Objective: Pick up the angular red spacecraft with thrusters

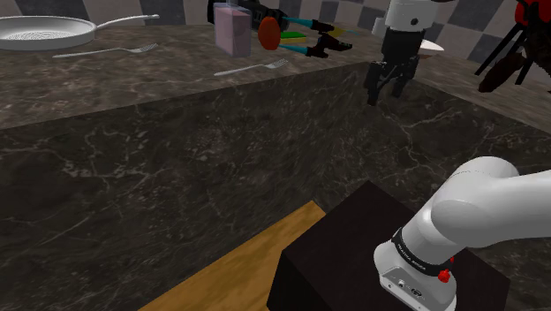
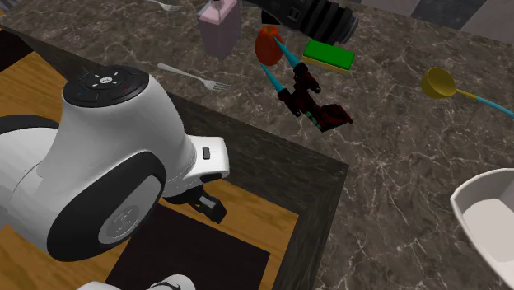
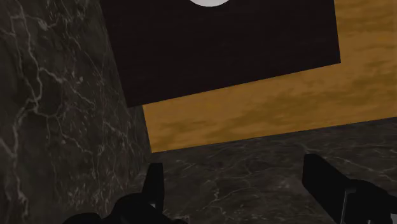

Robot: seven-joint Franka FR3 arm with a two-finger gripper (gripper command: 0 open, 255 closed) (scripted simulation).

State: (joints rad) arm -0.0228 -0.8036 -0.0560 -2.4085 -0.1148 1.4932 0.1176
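spacecraft [image 2: 313, 100], red, on dark veined counter [image 2: 395, 185]

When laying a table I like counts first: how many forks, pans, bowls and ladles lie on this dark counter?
Forks: 2
Pan: 1
Bowl: 1
Ladle: 1
Total: 5

Tabletop [image 1: 132, 75]: dark veined marble, front face too.
Floor [image 1: 238, 265]: warm brown wood.
Wall [image 1: 472, 26]: grey-and-white checks beyond the far edge.
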